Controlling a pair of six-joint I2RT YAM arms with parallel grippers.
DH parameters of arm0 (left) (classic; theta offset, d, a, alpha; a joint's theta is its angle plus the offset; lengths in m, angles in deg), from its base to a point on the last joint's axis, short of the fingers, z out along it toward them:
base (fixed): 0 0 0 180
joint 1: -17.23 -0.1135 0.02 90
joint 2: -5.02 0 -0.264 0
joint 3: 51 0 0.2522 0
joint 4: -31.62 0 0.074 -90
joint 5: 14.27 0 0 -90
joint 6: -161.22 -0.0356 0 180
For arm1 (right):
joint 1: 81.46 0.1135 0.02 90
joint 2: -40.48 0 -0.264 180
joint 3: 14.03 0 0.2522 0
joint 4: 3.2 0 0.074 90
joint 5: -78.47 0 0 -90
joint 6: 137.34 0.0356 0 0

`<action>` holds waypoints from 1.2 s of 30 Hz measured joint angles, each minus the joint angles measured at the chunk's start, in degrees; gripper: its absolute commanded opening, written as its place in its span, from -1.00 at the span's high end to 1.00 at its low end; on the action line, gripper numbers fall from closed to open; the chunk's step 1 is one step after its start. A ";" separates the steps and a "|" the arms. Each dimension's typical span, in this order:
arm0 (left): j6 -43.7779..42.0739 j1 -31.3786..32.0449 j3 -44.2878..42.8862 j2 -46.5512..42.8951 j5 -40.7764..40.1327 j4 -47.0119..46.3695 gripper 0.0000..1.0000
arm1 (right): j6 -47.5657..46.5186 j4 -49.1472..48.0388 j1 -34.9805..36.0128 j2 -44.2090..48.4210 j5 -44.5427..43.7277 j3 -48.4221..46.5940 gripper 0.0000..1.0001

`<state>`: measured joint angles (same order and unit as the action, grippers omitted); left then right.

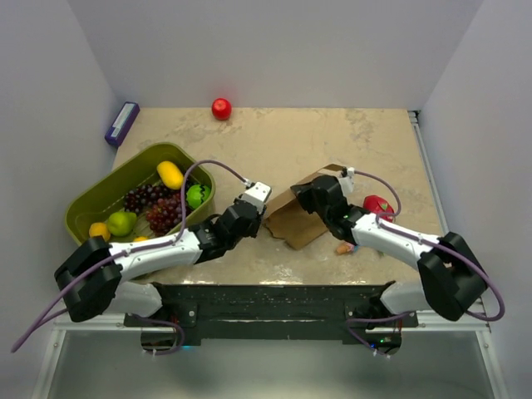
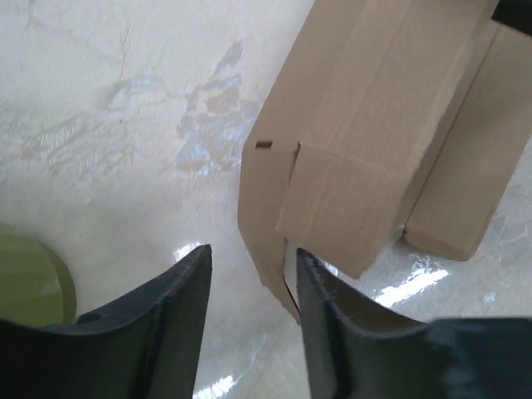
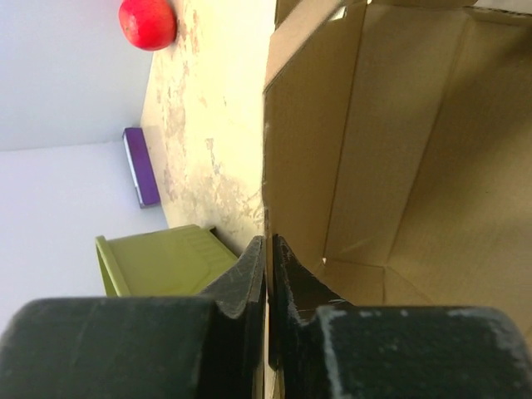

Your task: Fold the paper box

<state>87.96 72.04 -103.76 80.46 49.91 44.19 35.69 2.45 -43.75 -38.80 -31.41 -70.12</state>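
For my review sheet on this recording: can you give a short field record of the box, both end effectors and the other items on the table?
paper box: brown cardboard, partly folded, lying mid-way across the table
right end effector: shut on the edge of a box wall
left end effector: open, at the corner of a loose flap, not clamping it
green basket: near left, holding grapes and other fruit
red apple: far edge, alone
purple box: far left corner
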 measured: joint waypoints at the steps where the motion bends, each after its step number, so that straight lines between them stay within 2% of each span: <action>1: -1.05 -0.55 -0.04 0.33 1.01 -1.53 0.55 | -0.04 -0.35 0.00 1.18 0.02 1.14 0.61; 2: -1.31 -0.94 -0.11 0.76 1.55 -2.21 0.78 | -0.02 -0.39 0.00 2.16 -0.04 1.79 0.57; 5: -3.15 -1.99 -1.68 3.65 2.93 -2.32 1.00 | -0.37 -0.48 0.00 6.19 -0.20 3.67 0.38; 11: -5.95 -2.47 -5.20 7.80 5.70 0.24 1.00 | -2.56 -0.46 0.00 13.46 -1.51 5.44 -0.20; 15: -8.68 -2.47 -6.69 7.93 6.75 2.97 1.00 | -3.85 0.46 0.00 15.82 -1.73 5.49 -0.40; 20: -13.05 -2.60 -8.41 7.93 8.48 6.45 1.00 | -4.20 1.90 0.00 19.82 -1.77 7.45 -0.52; 21: -13.90 -2.69 -9.16 7.93 8.76 7.61 1.00 | -4.22 2.21 0.00 20.57 -1.75 7.80 -0.60; 28: -17.86 -5.46 -15.39 8.35 10.78 14.82 1.00 | -6.01 5.95 0.00 25.53 -2.14 9.09 -0.82; 36: -22.80 -8.26 -19.47 8.13 17.59 23.56 1.00 | -7.17 6.78 0.00 25.49 -1.44 9.09 -0.87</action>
<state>65.16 63.78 -123.23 88.59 67.50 67.75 28.52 9.22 -43.75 -13.32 -32.85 -61.03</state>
